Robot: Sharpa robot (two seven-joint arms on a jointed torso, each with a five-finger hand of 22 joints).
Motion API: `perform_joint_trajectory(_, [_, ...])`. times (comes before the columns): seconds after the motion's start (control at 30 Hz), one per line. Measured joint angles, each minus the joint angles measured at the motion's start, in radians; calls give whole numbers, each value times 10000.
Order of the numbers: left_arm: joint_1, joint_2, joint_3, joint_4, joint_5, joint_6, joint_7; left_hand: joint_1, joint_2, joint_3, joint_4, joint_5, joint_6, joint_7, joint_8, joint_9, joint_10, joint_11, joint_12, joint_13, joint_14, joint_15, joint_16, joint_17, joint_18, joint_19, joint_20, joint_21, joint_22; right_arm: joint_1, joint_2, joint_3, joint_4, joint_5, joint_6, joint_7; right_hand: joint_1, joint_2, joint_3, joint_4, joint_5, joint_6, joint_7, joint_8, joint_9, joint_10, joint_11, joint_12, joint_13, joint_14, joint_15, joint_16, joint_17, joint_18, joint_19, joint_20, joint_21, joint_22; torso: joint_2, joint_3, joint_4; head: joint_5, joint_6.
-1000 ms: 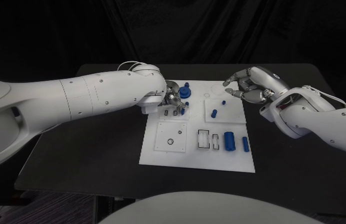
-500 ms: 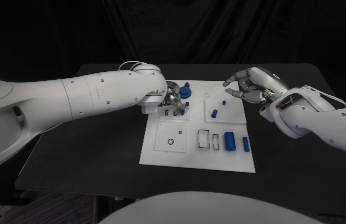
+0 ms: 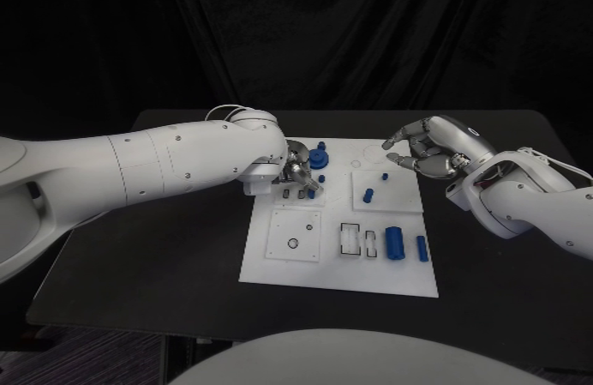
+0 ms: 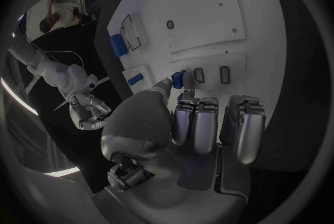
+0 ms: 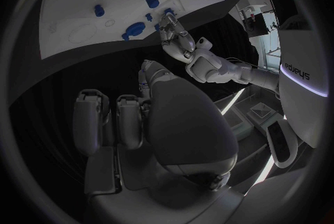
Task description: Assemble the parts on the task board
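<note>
The white task board [image 3: 296,261] lies mid-table. My left hand [image 3: 294,172] hovers low over its far left block and pinches a small blue part [image 4: 178,79] between thumb and a finger, just beside two narrow slots [image 4: 199,75]. My right hand [image 3: 427,149] hangs above the board's far right edge with its fingers curled in and nothing in them. A blue knobbed piece [image 3: 319,157] stands just past the left hand. A blue peg [image 3: 367,195] stands in the middle right block. A thick blue cylinder [image 3: 393,241] and a slim one [image 3: 422,248] lie in the near right row.
The black table [image 3: 161,256] shows bare on both sides of the board. A square plate with a round hole [image 3: 293,233] sits near left on the board. My left forearm [image 3: 148,171] spans the table's left half.
The left arm has shifted very slightly, with the pinched part staying beside the slots. The right hand has not moved.
</note>
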Motion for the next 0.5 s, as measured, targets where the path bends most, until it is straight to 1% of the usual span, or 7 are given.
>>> perform_joint_trajectory(0.3, [-2, 6, 0, -16, 0, 42, -12, 0, 0, 43, -43, 0, 0, 0, -7, 10, 0, 0, 0, 0, 0, 0, 0, 0, 1, 0, 0, 0, 0, 0, 7, 0, -24, 0, 35, -24, 0, 0, 0, 0, 0, 0, 0, 0, -12, 0, 0, -41, 0, 0, 0, 0, 0, -1, 0, 0, 0, 0, -4, -1, -6, -12, 0])
perform_joint_trajectory(0.37, [-3, 5, 0, -17, 0, 45, -15, 0, 0, 100, -99, 0, 0, 0, -41, 39, 0, 0, 0, 0, 0, 0, 0, 0, 1, 0, 0, 0, 0, -1, 12, 0, -28, 0, 43, -30, 0, 0, 0, 0, 0, 0, 0, 0, -12, 0, 0, -41, 0, 0, 0, 0, 0, 0, 0, 0, 0, 0, -6, -1, -6, -18, 0])
perform_joint_trajectory(0.5, [-4, 3, 0, -17, -1, 49, -20, 78, -37, 305, -305, 229, 0, 0, -164, 120, 0, 0, 0, 0, 0, 0, 0, 0, 0, 0, 0, 0, -1, -2, 19, 0, -34, 0, 60, -39, 0, 0, 0, 0, 0, 0, 0, 0, -12, 0, 0, -41, 0, 0, 0, 0, 0, -1, 0, 0, -45, 2, -7, -1, -5, -26, 0])
